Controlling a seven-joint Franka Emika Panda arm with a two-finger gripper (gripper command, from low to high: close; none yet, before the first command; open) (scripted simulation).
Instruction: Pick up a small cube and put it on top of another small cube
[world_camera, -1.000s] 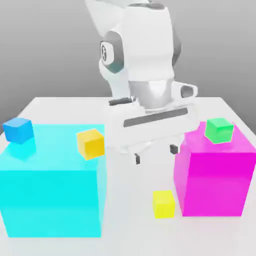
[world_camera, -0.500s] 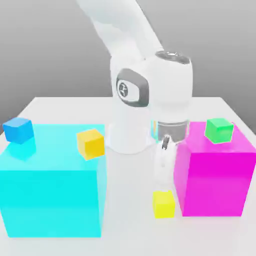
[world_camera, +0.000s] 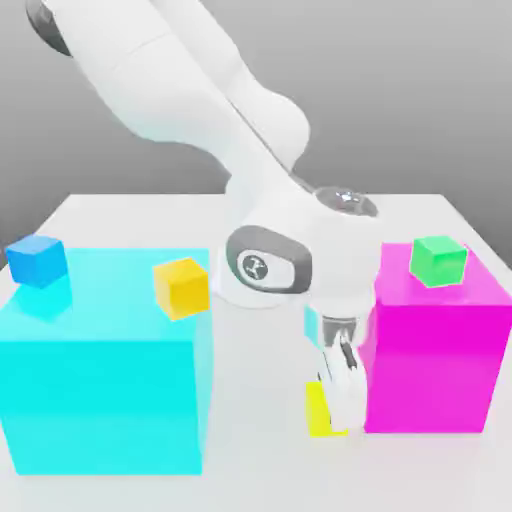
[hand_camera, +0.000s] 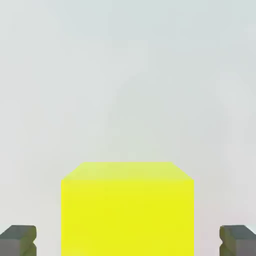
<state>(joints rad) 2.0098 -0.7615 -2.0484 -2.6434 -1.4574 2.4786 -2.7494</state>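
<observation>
1. The arm (world_camera: 200, 90) reaches down from above and folds over so the hand points at the surface (world_camera: 270, 470) just beside the magenta cube, which puts it over the piece to be lifted.
2. The big cyan cube (world_camera: 100, 380) stands on the exterior view's left and carries a small blue cube (world_camera: 37, 260) and an orange-yellow cube (world_camera: 181, 288) on top; either looks like a possible base for stacking (a judgement, not something shown).
3. The big magenta cube (world_camera: 430, 350) stands on the exterior view's right with a small green cube (world_camera: 438, 260) on its top face.
4. The gripper (hand_camera: 128, 240) has its fingers (hand_camera: 18, 240) spread wide, one on each side of the small cube with clear gaps, nothing clamped.
5. The small cube (hand_camera: 127, 210) rests on the surface at the foot of the magenta cube, between the fingers. In the exterior view the hand covers most of it, leaving a yellow sliver (world_camera: 314, 408); its lower part is cut off in the hand view.
</observation>
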